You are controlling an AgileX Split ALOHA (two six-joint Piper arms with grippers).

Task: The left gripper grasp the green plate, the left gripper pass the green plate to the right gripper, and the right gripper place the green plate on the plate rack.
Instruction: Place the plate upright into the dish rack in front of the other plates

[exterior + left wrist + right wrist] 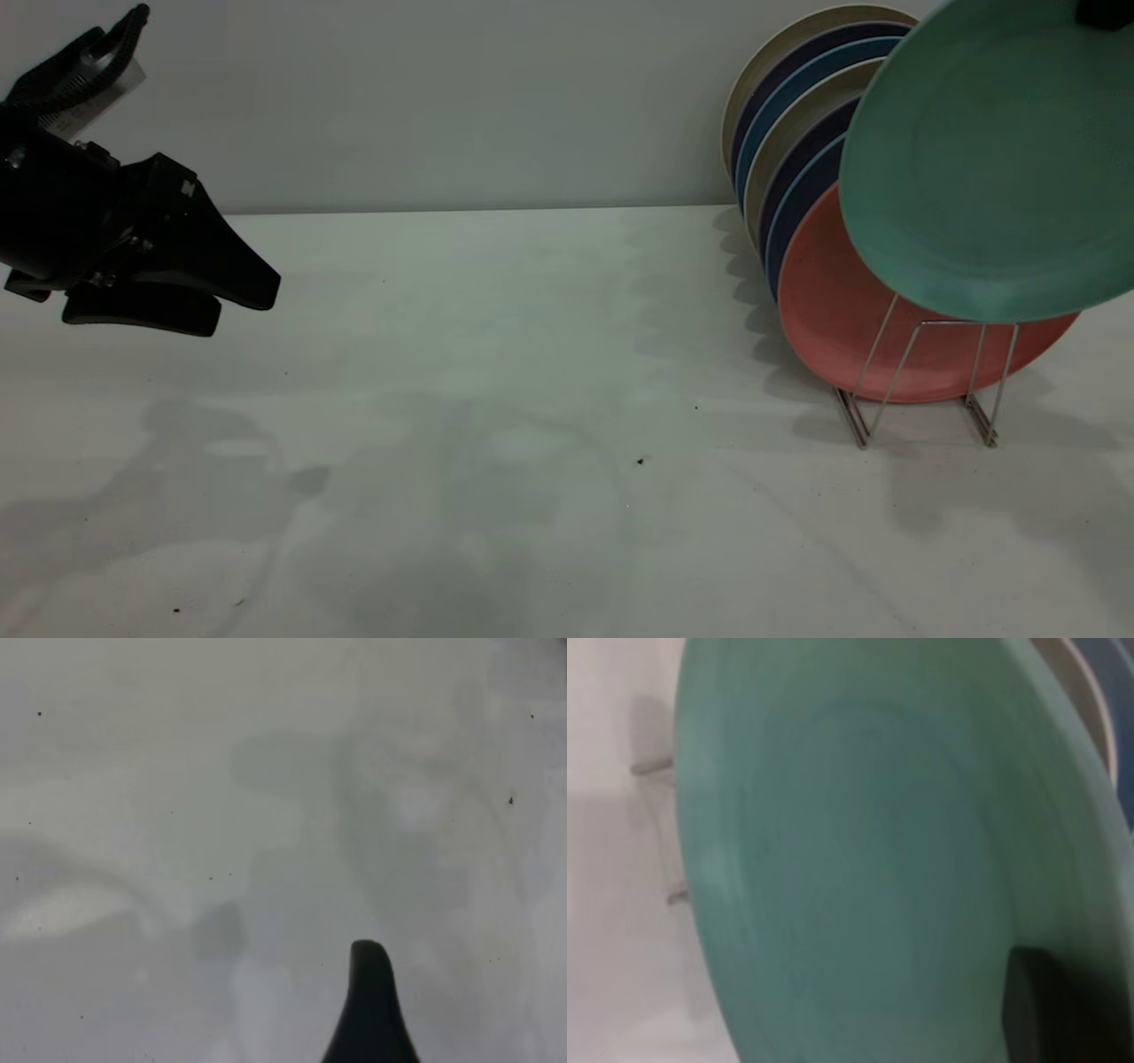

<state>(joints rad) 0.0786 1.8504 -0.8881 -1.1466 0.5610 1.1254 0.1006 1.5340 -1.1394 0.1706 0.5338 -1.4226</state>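
So the right gripper (1103, 13) is barely in shot, just a black bit at the top right corner of the exterior view, but its wrist camera shows a dark jaw pressed against the face of the green plate (992, 159), so we'd say it's clamped on the plate's upper rim and carrying it. The plate hangs tilted in the air, right in front of the stack already standing in the plate rack (921, 377), overlapping the salmon-pink plate (833, 310) and the blue and cream ones behind it; its lower edge sits just above the front wire loops, not down in a slot yet as far as we can tell. Way over on the other side, the left gripper (213, 306) is hovering above the table (496, 372), well apart from everything, jaws wide open and holding nothing. By our reading the grasp is done, and what's left is lowering the plate into the free front slot and letting go.
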